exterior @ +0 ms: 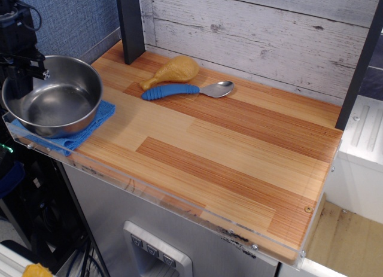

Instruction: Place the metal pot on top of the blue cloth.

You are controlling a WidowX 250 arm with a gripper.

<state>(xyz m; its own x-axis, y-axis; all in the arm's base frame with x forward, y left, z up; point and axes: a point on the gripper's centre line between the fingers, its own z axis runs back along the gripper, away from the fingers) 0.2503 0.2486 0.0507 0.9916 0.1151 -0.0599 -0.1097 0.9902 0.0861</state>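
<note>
Pot (52, 96) at far left of table (239, 145), near the front-left corner, sitting over cloth (96, 118). Upright, opening up, inside bare and shiny. Covers most of cloth; only a blue strip showing at pot's right and near sides, plus a sliver at lower left. Whether pot base presses on cloth or hangs just above: cannot tell from this view.

Gripper (18, 70) at pot's left rim, black, coming down from upper left corner. One finger (37, 60) seen reaching down inside the pot at the far-left side. Clamped on pot rim, as far as the single view shows; lower fingertip hidden behind pot wall.

Cloth light blue, terry texture, folded, lying flat by the clear plastic lip (119, 181) that runs along table's near edge.

Further right, well apart from pot: drumstick (172, 71), yellow-orange, lying on its side toward the far edge, thin end pointing left. Just in front of it, spoon (188, 90), blue ribbed handle to the left, metal bowl to the right. Handle touching or nearly touching drumstick's thin end; not resolvable.

Table top of striped wood planks, light and reddish bands. Behind it, whitewashed plank wall (257, 26). Dark post (130, 23) standing at far left corner of table. Blue-grey textured panel (78, 17) left of post, behind gripper.
</note>
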